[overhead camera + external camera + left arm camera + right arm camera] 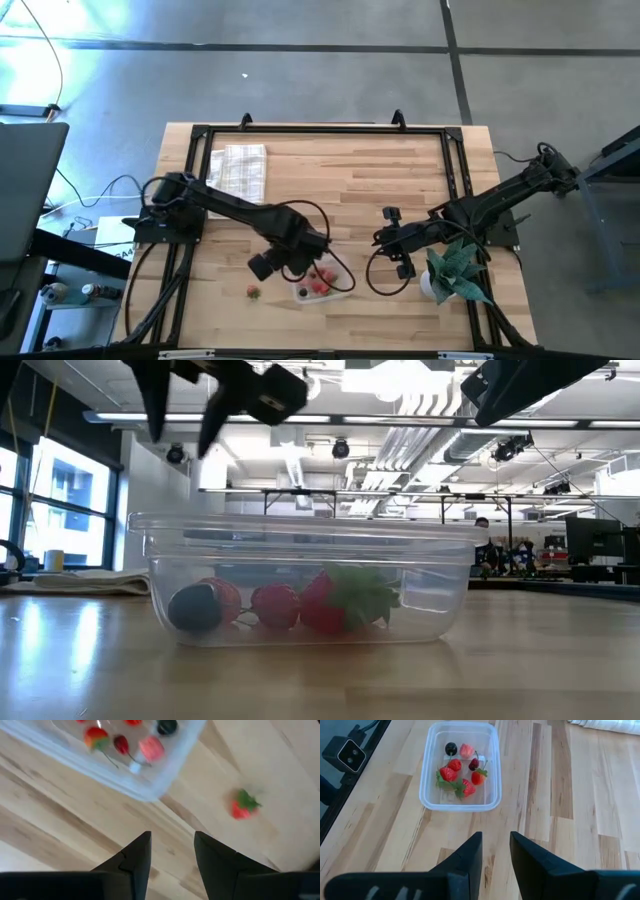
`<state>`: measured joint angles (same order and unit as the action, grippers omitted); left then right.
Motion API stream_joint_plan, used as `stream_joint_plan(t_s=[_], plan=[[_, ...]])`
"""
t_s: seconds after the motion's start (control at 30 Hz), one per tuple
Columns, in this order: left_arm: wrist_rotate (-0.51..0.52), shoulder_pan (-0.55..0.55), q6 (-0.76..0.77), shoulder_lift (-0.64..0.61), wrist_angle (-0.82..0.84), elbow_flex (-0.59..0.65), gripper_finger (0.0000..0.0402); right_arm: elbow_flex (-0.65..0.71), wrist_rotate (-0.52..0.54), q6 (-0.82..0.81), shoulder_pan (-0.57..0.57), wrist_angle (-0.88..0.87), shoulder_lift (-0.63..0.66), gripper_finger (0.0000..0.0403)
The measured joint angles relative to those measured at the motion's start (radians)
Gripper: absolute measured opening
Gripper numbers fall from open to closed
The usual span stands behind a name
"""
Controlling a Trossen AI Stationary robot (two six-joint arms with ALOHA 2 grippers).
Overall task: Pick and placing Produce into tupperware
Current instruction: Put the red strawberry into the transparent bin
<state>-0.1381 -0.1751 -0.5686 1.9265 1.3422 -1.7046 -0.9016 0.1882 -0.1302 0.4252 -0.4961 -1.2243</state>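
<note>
The tupperware (326, 283) stands near the front edge of the table (330, 190), at its middle. It holds most of the produce (460, 770): several red berries, some with green tops, and one dark berry (451, 748) near the container's wall. In the low view, the pieces lie on the container floor (300, 605).

One red berry with a green top (253, 292) lies on the bare table, near the tupperware on its left side, apart from it. The left wrist view shows this same berry (243, 806) beside the container's corner (150, 790).

The left gripper (172, 852) hangs above the table just beside the tupperware, between it and the stray berry; its fingers are apart and hold nothing.

The right gripper (495, 852) waits to the right of the tupperware, well apart from it, fingers slightly apart and empty. A potted plant (455, 270) stands just beside the right arm. A folded cloth (238, 168) lies at the table's far left.
</note>
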Motion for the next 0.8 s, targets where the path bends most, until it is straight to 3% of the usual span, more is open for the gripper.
stream_joint_plan(t_s=[0.3,0.6,0.8], plan=[[0.026,-0.032,0.126,-0.129,0.024,0.09,0.0138,0.0,0.0,0.0,0.0,0.0,0.0,0.009],[0.081,-0.05,0.635,-0.308,-0.065,0.353,0.0138,0.0,0.0,0.0,0.0,0.0,0.0,0.009],[0.077,-0.144,0.62,-0.351,-0.084,0.454,0.0138,0.0,0.0,0.0,0.0,-0.001,0.0,0.009]])
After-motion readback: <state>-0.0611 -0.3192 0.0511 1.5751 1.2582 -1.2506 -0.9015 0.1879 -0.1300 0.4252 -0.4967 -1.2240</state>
